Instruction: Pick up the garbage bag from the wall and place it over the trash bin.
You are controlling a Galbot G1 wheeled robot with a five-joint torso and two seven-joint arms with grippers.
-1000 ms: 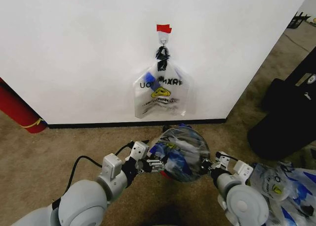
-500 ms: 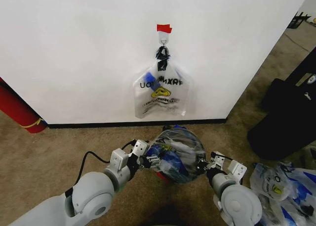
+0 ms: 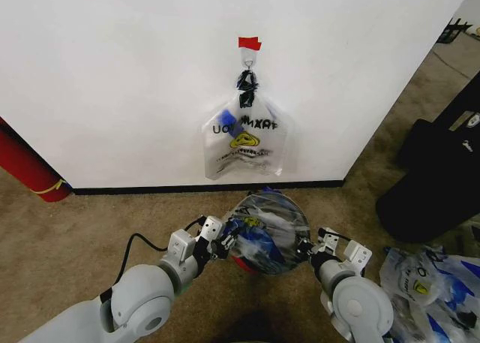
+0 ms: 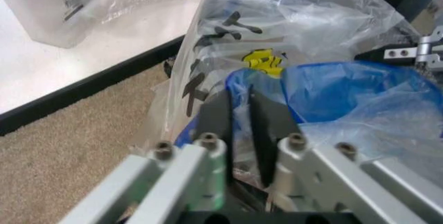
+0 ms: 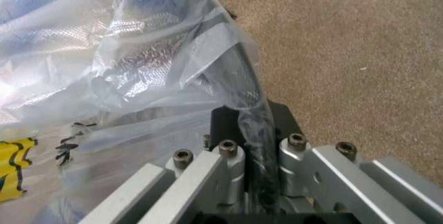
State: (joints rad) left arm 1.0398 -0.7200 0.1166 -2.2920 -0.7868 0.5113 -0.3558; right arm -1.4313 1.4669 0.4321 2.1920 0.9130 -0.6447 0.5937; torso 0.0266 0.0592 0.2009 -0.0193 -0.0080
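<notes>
Both arms are low in front of the robot, with the garbage bag [image 3: 266, 234] between them over the trash bin [image 3: 241, 264], of which a bit of red base peeks out under the plastic in the head view. The left gripper [image 3: 223, 245] is at the bag's left edge; in the left wrist view its black fingers [image 4: 216, 125] are nearly together but still closing with a gap between them, so it is not yet clamped on the garbage bag [image 4: 291, 73]. The right gripper [image 3: 306, 250] is at the bag's right edge; the right wrist view shows its black fingers [image 5: 225, 117] closed on a twisted strand of the same plastic [image 5: 138, 68], so it is gripping the bag. The film billows up into a dome between the two grippers, with blue print, black lettering and a yellow smiley patch visible through it. The bin's mesh body is hidden by the bag, so how far the bag sits down over the rim cannot be told. The assembly stands on brown carpet [image 3: 75, 230] just in front of the wall [image 3: 112, 73], near its black baseboard [image 3: 150, 188]. On the wall a second bag [image 3: 246, 140] hangs from a small hook [image 3: 248, 59] under a red tape strip [image 3: 249, 43]. More bags of the same kind lie in a heap [image 3: 427, 283] on the carpet at the robot's right. A red cylinder [image 3: 26, 166] leans at the wall on the far left, and a bulky black object [image 3: 435, 178] sits at the right.
</notes>
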